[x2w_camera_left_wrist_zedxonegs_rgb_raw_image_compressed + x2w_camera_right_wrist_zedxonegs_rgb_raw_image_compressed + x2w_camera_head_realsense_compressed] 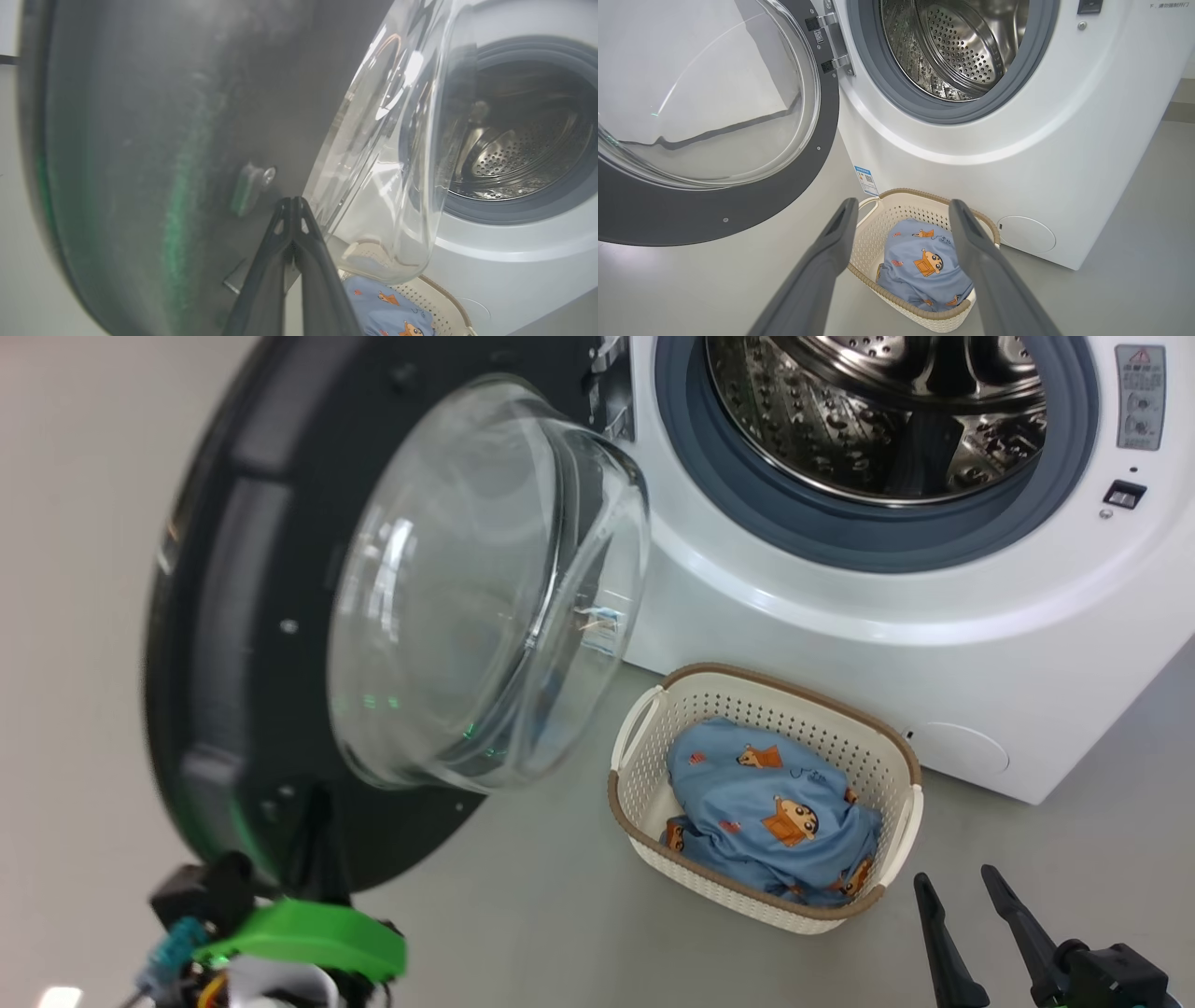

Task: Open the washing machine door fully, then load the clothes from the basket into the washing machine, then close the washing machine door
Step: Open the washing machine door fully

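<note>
My left end effector (292, 209) is pinched shut with nothing between its fingers. Its joined tips sit at the dark inner face of the washing machine door (252, 616), just beside the bulging glass bowl (485, 588); I cannot tell whether they actually touch. The door stands swung well out from the washing machine (840, 644) on its metal hinge (833, 44), leaving the steel drum (868, 420) and grey gasket (822, 527) open to view. I judge the door stiff and fairly heavy, turning only about that hinge. A steady push on the black rim far from the hinge should suit it, and I would keep off the glass, which looks slick and curved enough to slide my tips aside.

My right end effector (902, 207) is spread wide and holds nothing, with the basket (644, 784) ahead of it. The basket sits on the floor (523, 915) just in front of the washer, with the clothes (775, 803) bundled inside it. That blue printed fabric looks soft, light and limp. I would pinch a raised fold near the top of the bundle and expect loose ends to trail. The basket seems light enough to shift if I snag its wall.
</note>
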`<state>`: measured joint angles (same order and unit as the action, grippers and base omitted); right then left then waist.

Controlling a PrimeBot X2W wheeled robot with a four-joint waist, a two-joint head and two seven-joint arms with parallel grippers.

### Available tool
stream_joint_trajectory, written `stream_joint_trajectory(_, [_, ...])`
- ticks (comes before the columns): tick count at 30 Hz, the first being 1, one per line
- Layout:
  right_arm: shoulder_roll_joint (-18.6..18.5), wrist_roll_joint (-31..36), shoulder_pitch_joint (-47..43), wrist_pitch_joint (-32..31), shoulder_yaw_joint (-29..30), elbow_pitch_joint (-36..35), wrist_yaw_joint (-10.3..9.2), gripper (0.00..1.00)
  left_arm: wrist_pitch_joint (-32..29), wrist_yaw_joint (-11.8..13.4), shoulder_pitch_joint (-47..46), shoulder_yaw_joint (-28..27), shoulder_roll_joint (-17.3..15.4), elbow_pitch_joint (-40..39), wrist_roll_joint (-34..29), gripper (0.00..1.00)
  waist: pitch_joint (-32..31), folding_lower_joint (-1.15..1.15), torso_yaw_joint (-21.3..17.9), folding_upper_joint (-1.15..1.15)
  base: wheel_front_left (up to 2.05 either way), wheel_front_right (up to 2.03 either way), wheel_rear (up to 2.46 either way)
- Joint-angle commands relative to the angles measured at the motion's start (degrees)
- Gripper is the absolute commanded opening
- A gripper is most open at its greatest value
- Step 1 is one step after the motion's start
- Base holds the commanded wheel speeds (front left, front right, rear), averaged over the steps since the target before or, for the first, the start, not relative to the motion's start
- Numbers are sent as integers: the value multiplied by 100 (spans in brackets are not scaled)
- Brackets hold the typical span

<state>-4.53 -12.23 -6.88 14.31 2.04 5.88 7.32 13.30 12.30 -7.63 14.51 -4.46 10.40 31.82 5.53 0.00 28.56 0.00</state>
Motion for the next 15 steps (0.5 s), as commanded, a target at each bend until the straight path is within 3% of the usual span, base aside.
stream_joint_trajectory(1, [-110,99,220,69,-196,-112,17,100,111,8,-409,-449,-167,103,53,0,88,0,-10,0,0,0,0])
stream_joint_trajectory(9, [-211,135,282,69,-234,-80,17,100,167,-84,-1028,-1336,-224,740,-72,0,310,0,-90,0,0,0,0])
stream_joint_trajectory(15, [-227,157,343,69,-267,-60,17,100,169,-293,-1373,-2065,-245,1220,-474,0,385,0,-165,0,0,0,0])
